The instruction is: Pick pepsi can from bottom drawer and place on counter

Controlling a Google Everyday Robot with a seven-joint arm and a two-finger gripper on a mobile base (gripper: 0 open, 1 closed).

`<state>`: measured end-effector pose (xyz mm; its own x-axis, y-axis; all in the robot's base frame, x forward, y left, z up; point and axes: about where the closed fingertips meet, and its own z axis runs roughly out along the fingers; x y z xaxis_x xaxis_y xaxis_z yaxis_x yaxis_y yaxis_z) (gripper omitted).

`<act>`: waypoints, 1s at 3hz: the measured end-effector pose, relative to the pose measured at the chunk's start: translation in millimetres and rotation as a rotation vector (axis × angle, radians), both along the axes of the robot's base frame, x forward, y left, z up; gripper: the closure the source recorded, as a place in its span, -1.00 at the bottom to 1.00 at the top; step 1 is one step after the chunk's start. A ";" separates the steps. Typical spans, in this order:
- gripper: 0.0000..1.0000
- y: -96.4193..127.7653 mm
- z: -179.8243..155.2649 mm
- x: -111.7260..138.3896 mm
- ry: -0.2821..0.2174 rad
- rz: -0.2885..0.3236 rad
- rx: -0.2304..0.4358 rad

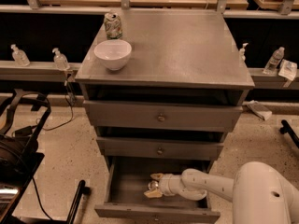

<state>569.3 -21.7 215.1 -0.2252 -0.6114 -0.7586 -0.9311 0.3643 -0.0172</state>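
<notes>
In the camera view, lower centre, the gripper (151,185) sat inside the open drawer (154,213). Its jaws were apart astride the can (152,186), only the shiny top showing. The can was probably light, thin-walled and slick, so best squeezed gently across mid-body.

- Reaches in from the lower right, with the bulky white arm housing (266,195) filling that corner.
- Stretches the white forearm (210,185) leftward, low and close to horizontal.
- Keeps the wrist section (175,185) in line with the forearm, without a visible bend.
- Holds the gripper (153,185) inside the bottom drawer (126,190), near its middle, pointing left and low over the floor.
</notes>
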 end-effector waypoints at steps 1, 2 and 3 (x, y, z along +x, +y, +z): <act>-0.74 -7.8 -0.2 3.1 -0.022 -0.029 0.071; -0.86 -13.9 -3.9 5.6 -0.041 -0.039 0.121; -0.66 -16.5 -8.2 5.9 -0.044 -0.036 0.135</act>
